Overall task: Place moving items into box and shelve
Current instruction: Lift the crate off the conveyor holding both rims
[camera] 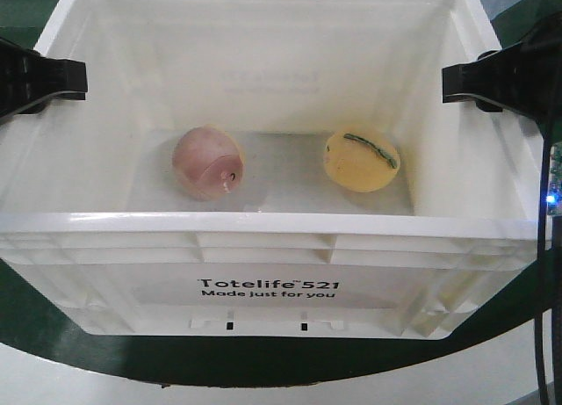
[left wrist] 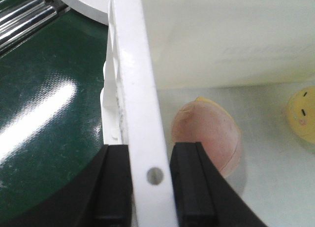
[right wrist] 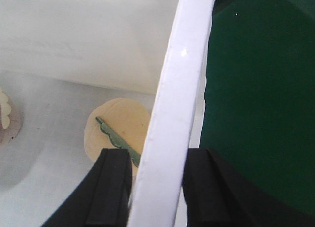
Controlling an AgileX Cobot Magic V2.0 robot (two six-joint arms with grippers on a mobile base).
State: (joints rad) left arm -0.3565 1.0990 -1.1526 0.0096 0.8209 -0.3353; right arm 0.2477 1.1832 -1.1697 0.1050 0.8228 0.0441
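Observation:
A white plastic box [camera: 263, 247] marked "Totelife 521" fills the front view. Inside lie a pink round plush toy [camera: 207, 162] on the left and a yellow round plush toy [camera: 362, 159] with a green trim on the right. My left gripper [camera: 75, 80] is shut on the box's left rim [left wrist: 140, 113], one finger [left wrist: 115, 187] outside and one inside. My right gripper [camera: 452, 82] is shut on the box's right rim [right wrist: 179, 99] the same way. The pink toy [left wrist: 206, 136] and yellow toy [right wrist: 118, 131] show below the rims in the wrist views.
A dark green surface [camera: 263, 361] lies under the box, with a white floor or edge [camera: 88, 383] in front. Metal rails [left wrist: 24, 17] show at the far left of the left wrist view. A black cable [camera: 540, 273] hangs at the right.

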